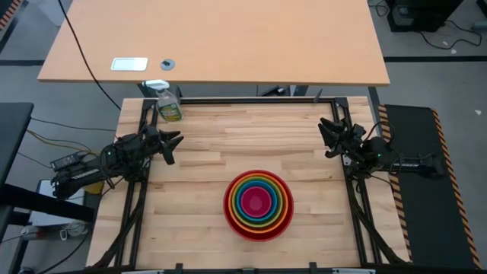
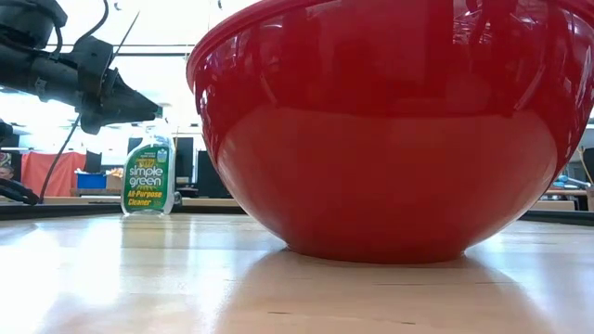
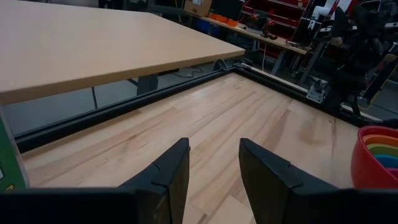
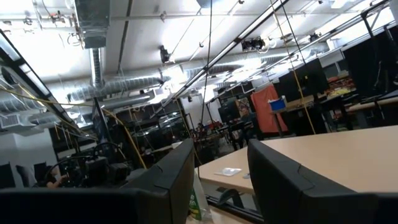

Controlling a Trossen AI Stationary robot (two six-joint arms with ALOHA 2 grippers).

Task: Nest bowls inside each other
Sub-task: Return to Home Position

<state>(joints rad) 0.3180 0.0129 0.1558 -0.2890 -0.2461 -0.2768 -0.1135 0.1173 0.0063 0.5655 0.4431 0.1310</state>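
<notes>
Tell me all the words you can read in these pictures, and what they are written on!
"simple green": on the label of the spray bottle, in the low view.
"All-Purpose Cleaner": lower on the same label.
The small print at the top of that label is too small to read.
The white card on the desk is too blurred to read.
The red bowl shows no words.
</notes>
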